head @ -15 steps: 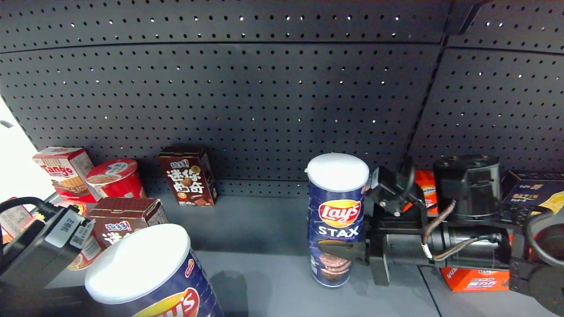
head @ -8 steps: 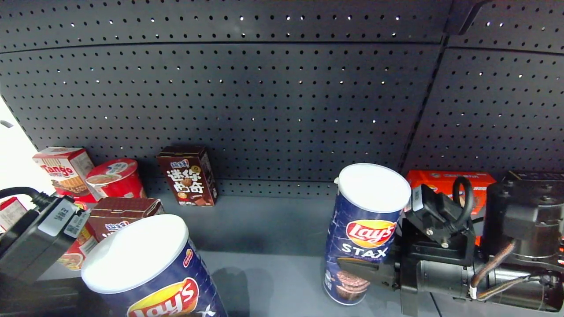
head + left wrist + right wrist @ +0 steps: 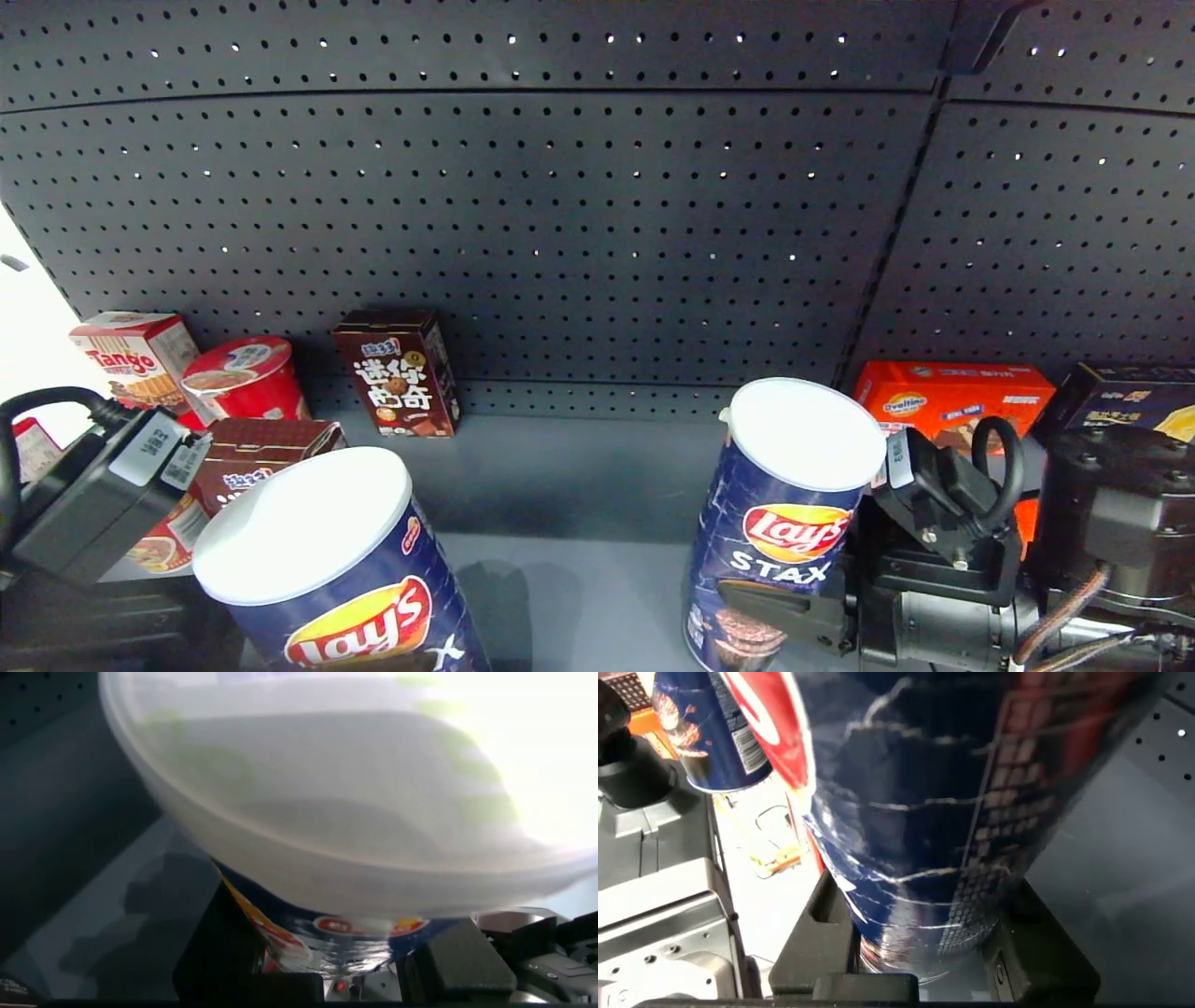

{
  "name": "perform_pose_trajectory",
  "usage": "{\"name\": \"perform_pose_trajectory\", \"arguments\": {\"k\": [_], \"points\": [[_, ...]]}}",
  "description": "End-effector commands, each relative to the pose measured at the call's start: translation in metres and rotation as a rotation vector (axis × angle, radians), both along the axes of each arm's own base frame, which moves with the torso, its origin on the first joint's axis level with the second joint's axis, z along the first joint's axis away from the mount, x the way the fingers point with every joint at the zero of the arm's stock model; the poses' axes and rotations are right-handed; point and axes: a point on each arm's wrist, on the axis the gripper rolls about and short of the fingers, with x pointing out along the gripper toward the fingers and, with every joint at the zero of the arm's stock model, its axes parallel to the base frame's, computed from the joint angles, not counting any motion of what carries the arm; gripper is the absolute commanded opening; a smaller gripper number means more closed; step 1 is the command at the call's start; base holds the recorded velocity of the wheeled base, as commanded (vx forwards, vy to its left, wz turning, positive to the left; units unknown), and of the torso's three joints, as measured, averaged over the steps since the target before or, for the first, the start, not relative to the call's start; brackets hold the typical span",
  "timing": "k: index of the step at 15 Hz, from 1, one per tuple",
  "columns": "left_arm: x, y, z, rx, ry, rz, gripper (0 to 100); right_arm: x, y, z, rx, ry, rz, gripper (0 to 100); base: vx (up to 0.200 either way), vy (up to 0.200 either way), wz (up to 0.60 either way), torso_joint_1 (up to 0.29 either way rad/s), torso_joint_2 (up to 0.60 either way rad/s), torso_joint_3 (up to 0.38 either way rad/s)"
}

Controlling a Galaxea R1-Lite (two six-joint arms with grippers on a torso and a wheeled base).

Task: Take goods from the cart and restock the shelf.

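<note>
- My right gripper (image 3: 758, 611) is closed low on the body of the right-hand crisp canister (image 3: 794, 485). The canister stands above my fingers with its white lid uppermost and appears to lean a little.
- Risk 1: because the grasp is low and the canister tall, it could pivot between my fingers, and if it is let go while leaning it would topple onto the shelf deck (image 3: 579, 485).
- Risk 2: the orange box (image 3: 952, 397) lies just beyond my right wrist, where a sideways swing could knock it.
- Whether the canister base touches the deck cannot be told, so letting go too early could drop it.
- My left gripper (image 3: 336, 975) is clamped on the left-hand crisp canister (image 3: 327, 560), which is held in front of the deck.
- Risk 3: the brown biscuit box (image 3: 271, 457) lies just beyond that canister, and pushing straight forward would shove it.
- Risk 4: squeezing too hard could dent either cardboard tube.
</note>
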Motion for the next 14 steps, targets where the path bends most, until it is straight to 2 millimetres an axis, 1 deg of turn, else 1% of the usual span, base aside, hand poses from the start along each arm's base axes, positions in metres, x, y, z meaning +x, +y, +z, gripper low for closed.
{"name": "perform_pose_trajectory", "arguments": {"k": [1,6,14], "points": [[0.003,-0.002,0.000,0.003,0.007,0.000,0,0.006,0.006,-0.009,-0.017,0.018,0.003,0,0.000,0.000,0.00,0.000,0.00,0.000],[0.005,-0.002,-0.001,0.006,0.012,0.001,0,0.011,0.015,-0.017,-0.036,0.039,0.020,0,0.000,0.000,0.00,0.000,0.00,0.000],[0.004,-0.001,-0.003,0.009,0.019,0.003,0,0.016,0.021,-0.027,-0.050,0.050,0.027,0,0.000,0.000,0.00,0.000,0.00,0.000]]}}
